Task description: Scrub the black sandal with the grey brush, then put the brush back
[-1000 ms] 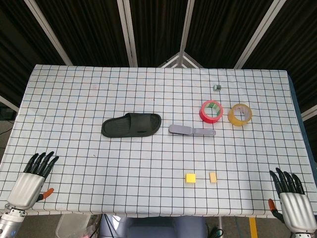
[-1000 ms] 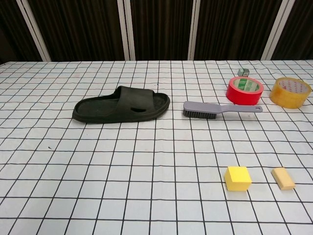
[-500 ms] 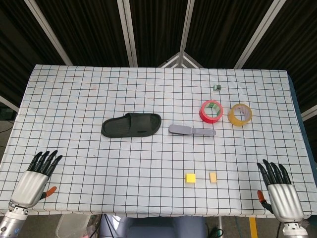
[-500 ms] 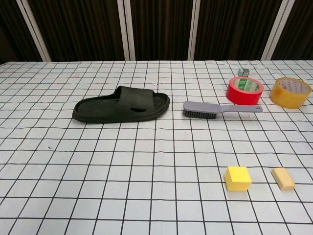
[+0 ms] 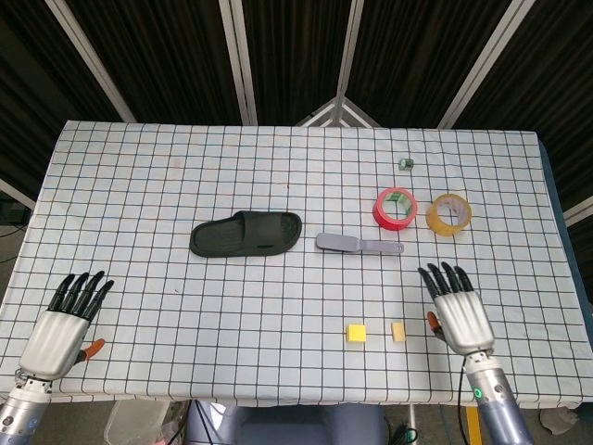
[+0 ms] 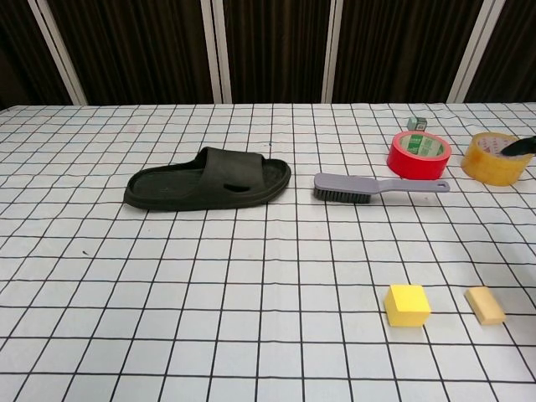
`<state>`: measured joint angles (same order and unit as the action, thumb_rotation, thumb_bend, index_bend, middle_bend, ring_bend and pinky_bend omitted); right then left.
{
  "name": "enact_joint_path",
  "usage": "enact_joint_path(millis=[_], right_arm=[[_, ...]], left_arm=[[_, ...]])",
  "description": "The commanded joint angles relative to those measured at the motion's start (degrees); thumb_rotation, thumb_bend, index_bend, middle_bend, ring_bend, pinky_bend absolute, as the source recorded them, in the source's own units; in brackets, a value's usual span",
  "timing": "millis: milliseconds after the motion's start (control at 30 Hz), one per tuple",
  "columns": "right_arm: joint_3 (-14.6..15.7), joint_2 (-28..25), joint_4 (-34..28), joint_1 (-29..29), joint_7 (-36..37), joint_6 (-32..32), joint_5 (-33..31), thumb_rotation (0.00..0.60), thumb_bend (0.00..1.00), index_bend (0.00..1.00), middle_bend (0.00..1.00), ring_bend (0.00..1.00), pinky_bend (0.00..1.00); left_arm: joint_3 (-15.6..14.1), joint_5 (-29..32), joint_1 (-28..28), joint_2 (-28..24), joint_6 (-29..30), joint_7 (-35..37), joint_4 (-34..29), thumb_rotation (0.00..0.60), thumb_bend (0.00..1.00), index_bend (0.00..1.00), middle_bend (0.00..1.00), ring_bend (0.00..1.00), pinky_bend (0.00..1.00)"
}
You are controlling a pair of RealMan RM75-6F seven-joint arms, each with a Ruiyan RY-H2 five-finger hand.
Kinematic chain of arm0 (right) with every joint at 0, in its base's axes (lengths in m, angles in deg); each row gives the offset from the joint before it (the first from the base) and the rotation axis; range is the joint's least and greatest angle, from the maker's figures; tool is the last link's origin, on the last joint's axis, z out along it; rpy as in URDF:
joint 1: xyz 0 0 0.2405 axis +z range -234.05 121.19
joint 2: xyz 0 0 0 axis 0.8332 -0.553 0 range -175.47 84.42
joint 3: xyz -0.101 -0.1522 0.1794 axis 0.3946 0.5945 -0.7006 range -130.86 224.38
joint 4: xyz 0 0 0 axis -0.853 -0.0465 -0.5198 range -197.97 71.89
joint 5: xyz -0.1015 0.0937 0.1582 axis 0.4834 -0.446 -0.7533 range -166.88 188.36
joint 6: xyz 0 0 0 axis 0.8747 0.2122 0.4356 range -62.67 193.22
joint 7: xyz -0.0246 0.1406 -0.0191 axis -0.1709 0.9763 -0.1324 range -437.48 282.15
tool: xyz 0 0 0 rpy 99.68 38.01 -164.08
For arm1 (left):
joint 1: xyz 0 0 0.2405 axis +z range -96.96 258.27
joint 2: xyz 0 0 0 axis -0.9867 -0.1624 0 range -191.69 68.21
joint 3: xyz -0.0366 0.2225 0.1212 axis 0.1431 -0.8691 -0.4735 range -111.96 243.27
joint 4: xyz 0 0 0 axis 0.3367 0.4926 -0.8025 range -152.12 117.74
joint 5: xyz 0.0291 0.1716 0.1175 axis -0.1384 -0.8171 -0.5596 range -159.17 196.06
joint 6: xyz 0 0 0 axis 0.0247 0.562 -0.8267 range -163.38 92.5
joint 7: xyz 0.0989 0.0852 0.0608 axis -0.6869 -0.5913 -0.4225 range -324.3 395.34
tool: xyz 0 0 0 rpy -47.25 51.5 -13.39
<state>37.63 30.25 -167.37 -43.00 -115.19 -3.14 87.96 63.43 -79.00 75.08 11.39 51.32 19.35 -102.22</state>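
only the head view shows us both hands: the left hand lies at the near left table edge, fingers spread and holding nothing, and the right hand hovers palm down just right of the tan block, fingers apart and empty. in the chest view we catch only a dark fingertip at the right border. the sandal lies mid-table, with the brush just to its right, bristles down.
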Motion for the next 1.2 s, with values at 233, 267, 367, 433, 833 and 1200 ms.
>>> enact_joint_path(millis=[233,267,367,433,833,1200], right_arm=[[-6.80,15.16,11.37,15.02,-11.80,9.55,-15.91,0.600,0.47,0.20,0.20,0.15,0.17],[-7.12,16.01,12.68,16.14,-12.22,10.09,-16.83,0.600,0.47,0.20,0.20,0.15,0.17],[-7.96,18.05,16.32,19.29,-13.08,11.69,-19.27,0.600,0.47,0.20,0.20,0.15,0.17],[-8.45,18.94,18.23,21.24,-13.31,12.50,-20.74,0.600,0.47,0.20,0.20,0.15,0.17],[-10.27,22.08,27.92,29.96,-9.00,17.01,-23.64,0.600,0.47,0.23,0.25,0.19,0.20],[-8.94,24.90,31.22,34.41,-9.01,16.96,-27.56,0.600,0.47,0.25,0.26,0.19,0.20]], left_arm=[[0.50,1.32,-0.70,0.32,-1.40,0.16,0.45,0.600,0.09,0.00,0.00,0.00,0.02],[0.54,1.48,-0.76,0.39,-1.56,0.03,0.52,0.600,0.09,0.00,0.00,0.00,0.02],[0.75,2.11,-0.88,0.60,-1.93,-0.39,0.60,0.600,0.09,0.00,0.00,0.00,0.02],[1.04,2.79,-0.91,0.70,-2.11,-0.57,0.68,0.600,0.09,0.00,0.00,0.00,0.02],[3.43,8.38,-1.45,0.96,-4.04,-0.89,1.15,0.600,0.09,0.00,0.00,0.00,0.02],[3.83,10.37,-2.15,0.32,-5.58,0.23,1.20,0.600,0.09,0.00,0.00,0.00,0.02]])
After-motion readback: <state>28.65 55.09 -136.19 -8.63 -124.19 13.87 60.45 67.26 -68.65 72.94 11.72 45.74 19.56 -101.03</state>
